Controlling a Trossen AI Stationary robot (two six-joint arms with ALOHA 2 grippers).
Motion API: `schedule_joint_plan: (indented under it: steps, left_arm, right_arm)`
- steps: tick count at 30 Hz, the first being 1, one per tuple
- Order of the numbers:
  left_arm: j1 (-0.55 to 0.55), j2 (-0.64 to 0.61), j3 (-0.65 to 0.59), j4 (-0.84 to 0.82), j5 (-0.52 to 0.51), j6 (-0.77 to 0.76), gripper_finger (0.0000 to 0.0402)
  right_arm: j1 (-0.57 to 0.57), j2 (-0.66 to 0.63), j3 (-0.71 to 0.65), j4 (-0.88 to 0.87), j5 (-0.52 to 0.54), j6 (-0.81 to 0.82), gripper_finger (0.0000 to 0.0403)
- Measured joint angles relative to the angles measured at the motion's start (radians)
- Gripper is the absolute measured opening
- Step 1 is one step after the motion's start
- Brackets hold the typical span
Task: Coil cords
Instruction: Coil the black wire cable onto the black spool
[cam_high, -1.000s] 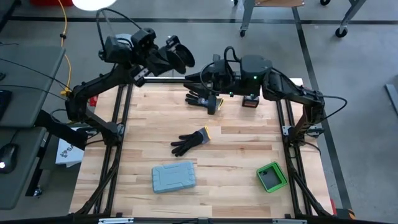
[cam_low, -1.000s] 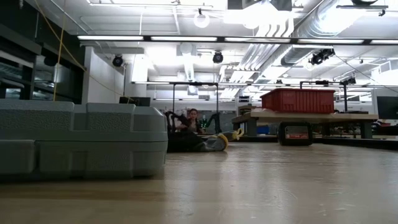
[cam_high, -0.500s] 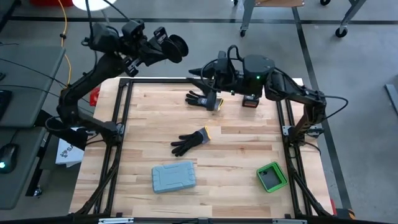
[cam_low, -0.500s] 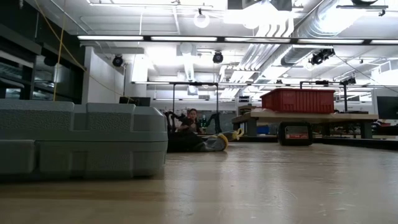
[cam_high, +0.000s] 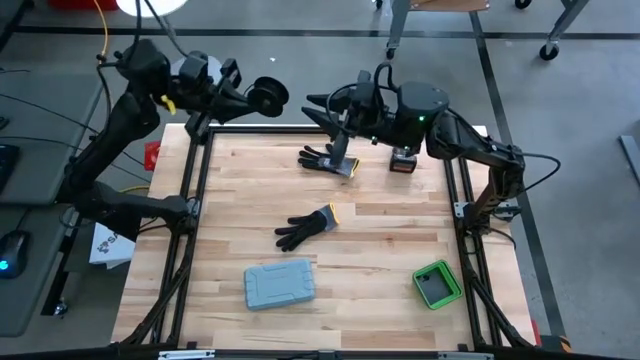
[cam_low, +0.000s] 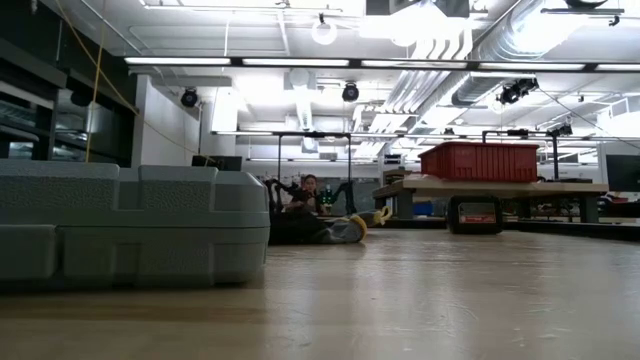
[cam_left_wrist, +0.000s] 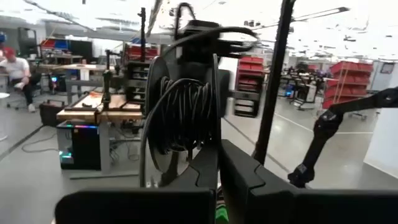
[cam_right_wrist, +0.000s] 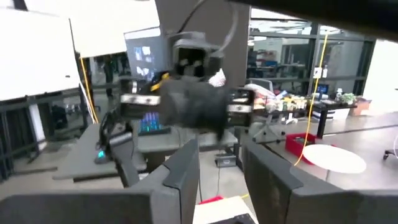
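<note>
Compared to a second ago, the left arm has swung back and outward, so the left gripper (cam_high: 262, 97) now sits off the far-left corner of the pale wooden table (cam_high: 380, 250), clenched on a round black spool wound with thin dark cord (cam_high: 268, 96). The right gripper (cam_high: 322, 108) hangs above the far edge, near a black work glove with yellow cuff (cam_high: 328, 160); its fingers (cam_right_wrist: 180, 177) stand parted with nothing between them. The left wrist view shows the cord windings (cam_left_wrist: 185, 115) up close, which the high view can't. Only the low view shows the grey plastic case (cam_low: 130, 225) side-on.
</note>
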Motion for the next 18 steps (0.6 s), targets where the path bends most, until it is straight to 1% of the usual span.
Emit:
schedule_joint_plan:
  steps: [3, 11, 18]
  left_arm:
    - [-0.032, -0.018, 0.0, -0.001, -0.02, 0.001, 0.0001]
    - [-0.138, 0.0, 0.0, 0.007, -0.053, -0.006, 0.0]
    - [-0.186, 0.027, 0.0, 0.037, -0.082, 0.003, 0.0]
  right_arm:
    - [-0.005, 0.002, 0.0, 0.027, -0.016, 0.019, 0.0115]
    - [-0.007, 0.003, 0.0, 0.038, -0.14, 0.072, 0.0115]
    - [0.006, 0.003, 0.0, 0.038, -0.156, 0.081, 0.0115]
